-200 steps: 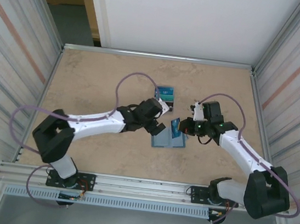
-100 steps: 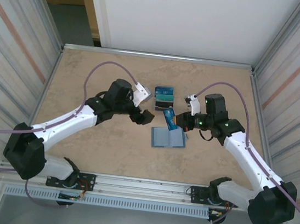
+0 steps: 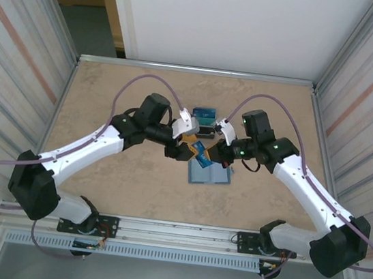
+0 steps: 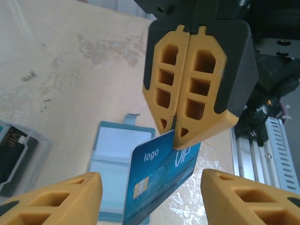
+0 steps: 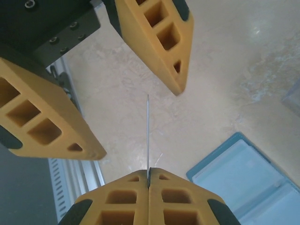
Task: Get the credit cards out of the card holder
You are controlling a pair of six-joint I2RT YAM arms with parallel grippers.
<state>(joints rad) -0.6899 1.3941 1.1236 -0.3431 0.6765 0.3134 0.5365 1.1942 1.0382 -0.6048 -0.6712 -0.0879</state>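
Observation:
The card holder (image 3: 210,176) lies open and flat on the table, grey-blue pockets up; it is also in the left wrist view (image 4: 117,157) and the right wrist view (image 5: 246,176). My right gripper (image 3: 215,151) (image 4: 174,135) (image 5: 148,174) is shut on the top edge of one blue credit card (image 3: 201,156) (image 4: 159,180), which hangs in the air above the holder's left side. The right wrist view has that card edge-on (image 5: 148,133). My left gripper (image 3: 186,151) (image 4: 150,182) (image 5: 139,121) stands open, one finger on each side of the card, not touching it.
A small dark-based stand (image 3: 204,117) (image 4: 18,150) with blue-teal cards on it sits just behind the two grippers. Metal rails run along the table's sides and the near edge (image 3: 181,234). Bare tan tabletop lies to the left and far right.
The left arm swung right and brought its gripper around the card, its jaws narrowing. The right gripper lifted the card up and left off the holder.

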